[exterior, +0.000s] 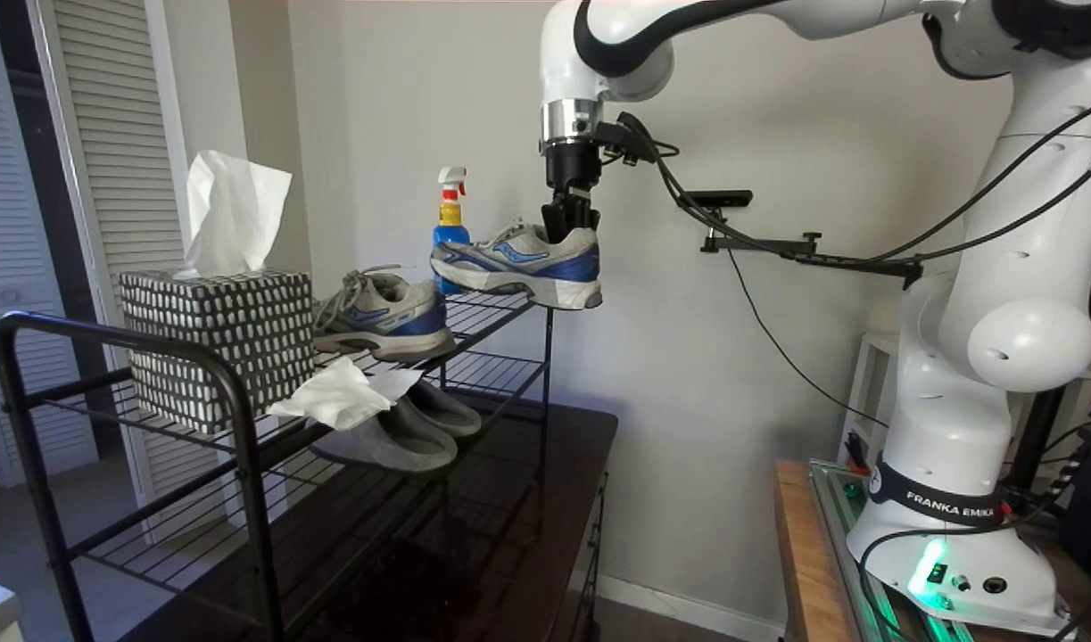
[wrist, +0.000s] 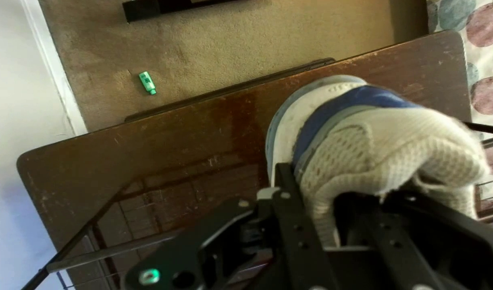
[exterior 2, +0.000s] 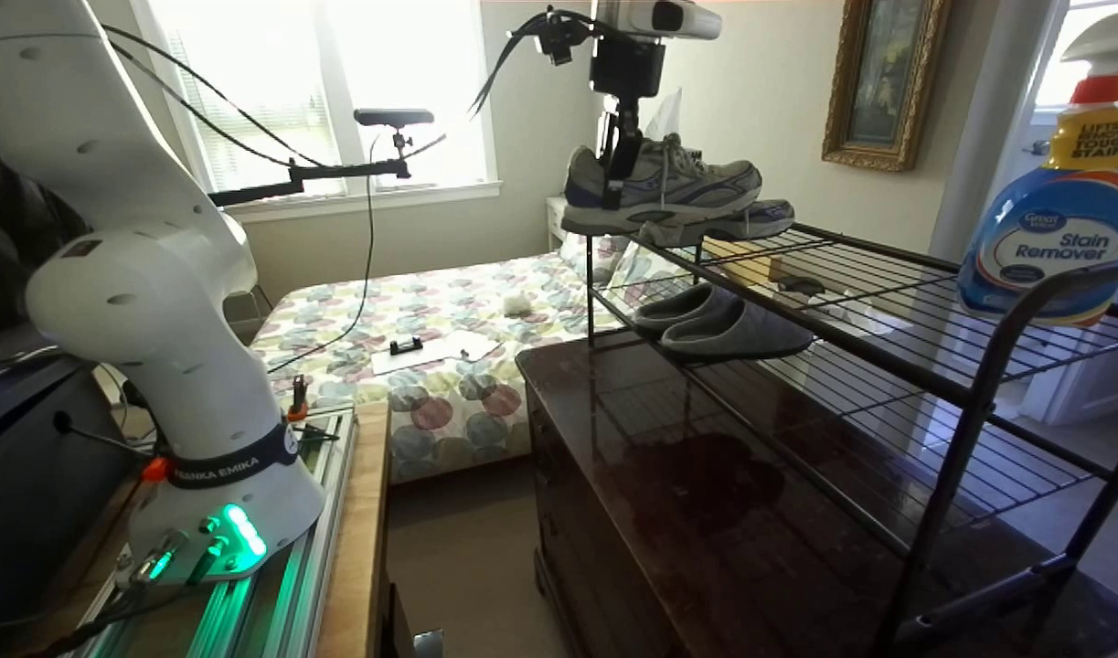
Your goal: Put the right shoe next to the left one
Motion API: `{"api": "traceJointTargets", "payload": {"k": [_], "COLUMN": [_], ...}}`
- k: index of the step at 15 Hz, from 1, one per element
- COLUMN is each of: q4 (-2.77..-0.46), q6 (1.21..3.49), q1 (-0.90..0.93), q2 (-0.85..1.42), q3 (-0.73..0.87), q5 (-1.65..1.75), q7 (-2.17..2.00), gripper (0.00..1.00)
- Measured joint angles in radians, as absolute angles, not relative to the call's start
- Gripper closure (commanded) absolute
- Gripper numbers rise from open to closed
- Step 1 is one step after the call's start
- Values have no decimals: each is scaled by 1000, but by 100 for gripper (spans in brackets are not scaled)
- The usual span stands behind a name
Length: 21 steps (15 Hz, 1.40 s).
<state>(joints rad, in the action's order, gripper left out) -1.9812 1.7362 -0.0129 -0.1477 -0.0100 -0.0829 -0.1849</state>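
Observation:
My gripper is shut on the heel-side collar of the right shoe, a grey and white laced sneaker with blue trim. One finger is inside the shoe's opening and one is on its outer side, as the wrist view shows. The right shoe is at the near end of the wire rack's top shelf; whether its sole touches is unclear. The left one, the matching sneaker, stands on the top shelf beside it. In an exterior view the left one is partly hidden behind the right shoe.
A patterned tissue box stands on the top shelf beyond the left shoe, with a loose tissue nearby. A spray bottle stands on the shelf's other side. Flat grey shoes lie on the lower shelf. The rack stands on a dark dresser.

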Motion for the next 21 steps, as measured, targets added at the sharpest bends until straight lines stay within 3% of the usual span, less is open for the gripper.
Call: {"api": "traceJointTargets", "payload": {"k": [11, 21], "q4": [-1641, -1468], "q6": [1722, 1714], "q1": [39, 69], "q2": [157, 314], "q3": [-27, -25], "q5": [10, 20], "q7": [-276, -328], "gripper": [96, 96]}}
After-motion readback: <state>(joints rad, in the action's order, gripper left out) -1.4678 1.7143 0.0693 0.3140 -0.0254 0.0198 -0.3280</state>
